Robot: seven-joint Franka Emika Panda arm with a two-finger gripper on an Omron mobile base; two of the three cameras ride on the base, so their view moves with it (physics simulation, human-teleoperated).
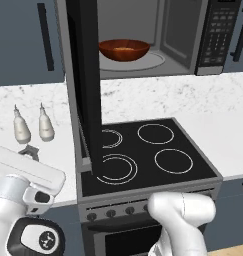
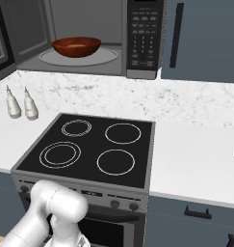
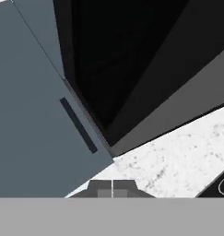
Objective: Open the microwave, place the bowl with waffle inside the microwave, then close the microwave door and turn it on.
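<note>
The microwave (image 1: 183, 30) stands open above the stove, and its door (image 1: 85, 85) is swung out toward me over the stove's left side. Inside, on the turntable, sits the reddish-brown bowl (image 1: 124, 49) with the tan waffle (image 1: 124, 50) in it. From the right base view the bowl (image 2: 76, 47) shows in the cavity, left of the black keypad (image 2: 143, 34). My gripper (image 3: 112, 189) is shut with nothing between its tips. It hangs to the left of the open door, facing the door's black glass (image 3: 122, 55); a grey part of it (image 1: 29, 151) shows above the left counter.
Two small white bottles (image 1: 21, 127) (image 1: 45, 125) stand on the marble counter left of the stove (image 1: 143, 155). Blue-grey cabinet doors with black handles (image 3: 79, 125) flank the microwave. The open door overhangs the left burners. Bare counter (image 2: 195, 154) lies right of the stove.
</note>
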